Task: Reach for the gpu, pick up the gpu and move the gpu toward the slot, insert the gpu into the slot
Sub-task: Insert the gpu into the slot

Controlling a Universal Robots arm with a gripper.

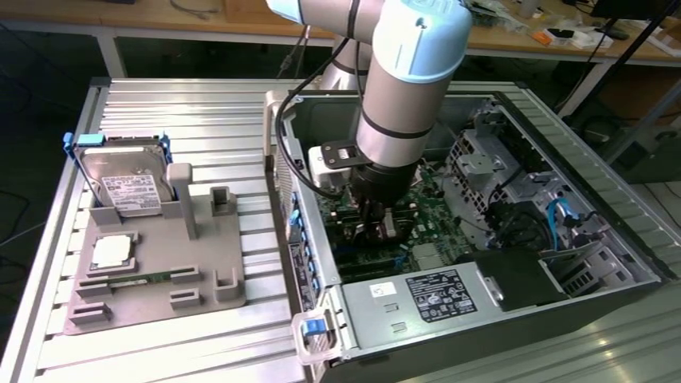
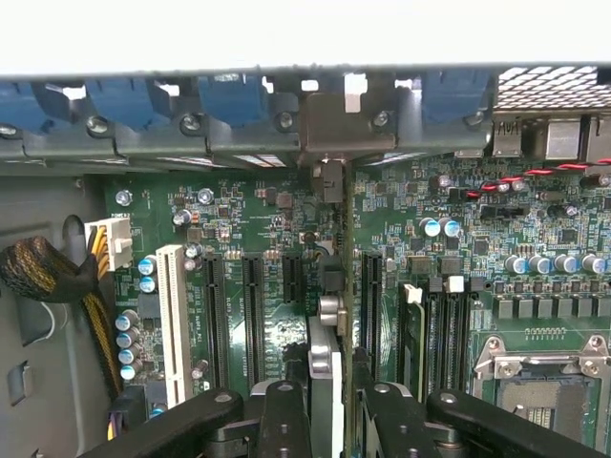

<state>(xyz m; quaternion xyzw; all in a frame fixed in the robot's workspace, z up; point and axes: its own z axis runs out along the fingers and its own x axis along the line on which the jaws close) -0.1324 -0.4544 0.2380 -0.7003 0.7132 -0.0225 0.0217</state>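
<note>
Gpu (image 2: 336, 315) stands edge-on over the motherboard (image 2: 258, 219), clamped between the hand's (image 2: 332, 396) narrowed fingers; the arm (image 1: 410, 88) reaches straight down into the computer case (image 1: 596, 191).

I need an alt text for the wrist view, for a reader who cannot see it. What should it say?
The gripper holds the gpu edge-on above a green motherboard inside an open computer case. The card's silver bracket reaches the case's rear wall, and black expansion slots run alongside the card.

Gpu (image 2: 329, 286) seen edge-on (fan hidden); fingers (image 2: 286, 420) cut off.
</note>
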